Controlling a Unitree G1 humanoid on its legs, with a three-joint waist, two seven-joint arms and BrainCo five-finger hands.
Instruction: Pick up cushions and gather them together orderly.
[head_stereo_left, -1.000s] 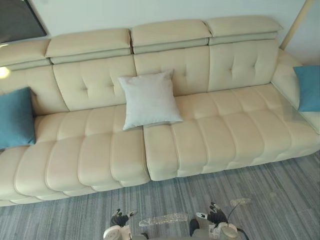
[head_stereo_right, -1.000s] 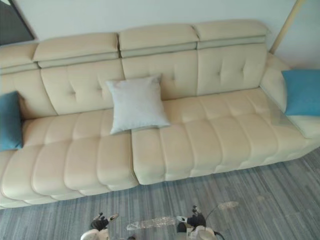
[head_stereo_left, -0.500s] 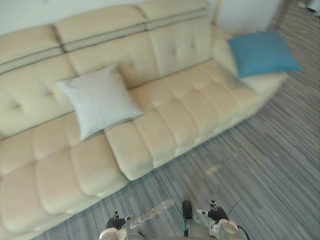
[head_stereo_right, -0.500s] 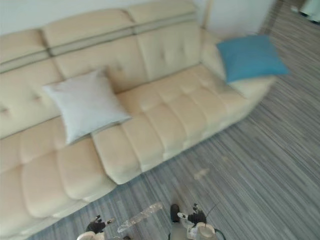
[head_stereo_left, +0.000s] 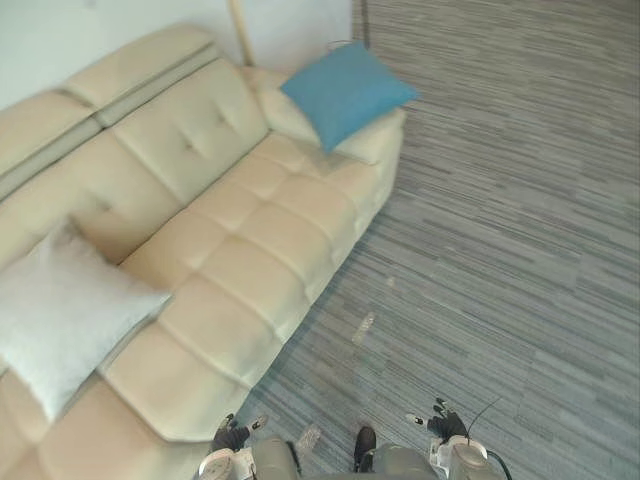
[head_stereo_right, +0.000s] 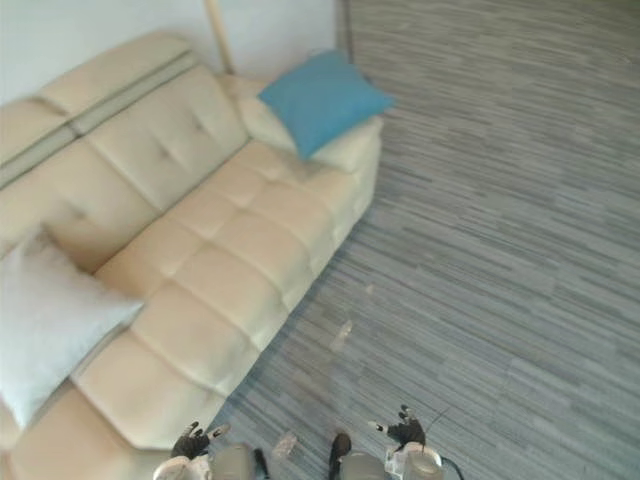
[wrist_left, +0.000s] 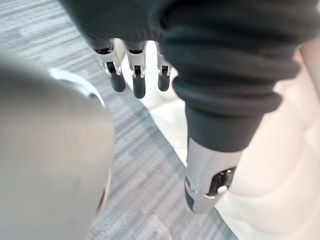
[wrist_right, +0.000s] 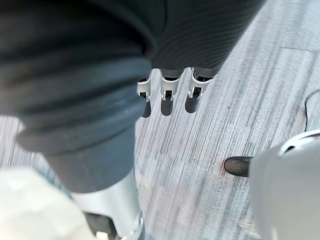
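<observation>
A blue cushion (head_stereo_left: 345, 92) leans on the far armrest of the cream sofa (head_stereo_left: 230, 235). A pale grey cushion (head_stereo_left: 55, 320) rests against the sofa's backrest, nearer to me. Both hands hang low at the bottom of the eye views, far from either cushion. My left hand (head_stereo_left: 232, 437) is beside the sofa's front corner, its fingers (wrist_left: 135, 75) straight and holding nothing. Over the grey floor my right hand (head_stereo_left: 443, 422) also hangs empty, its fingers (wrist_right: 170, 92) straight.
Grey striped flooring (head_stereo_left: 500, 230) stretches wide to the right of the sofa. A thin pale pole (head_stereo_left: 240, 35) stands against the wall behind the armrest.
The whole view has swung to the right: the sofa and both cushions have slid left in the picture and more floor shows. Both hands stay low and empty.
</observation>
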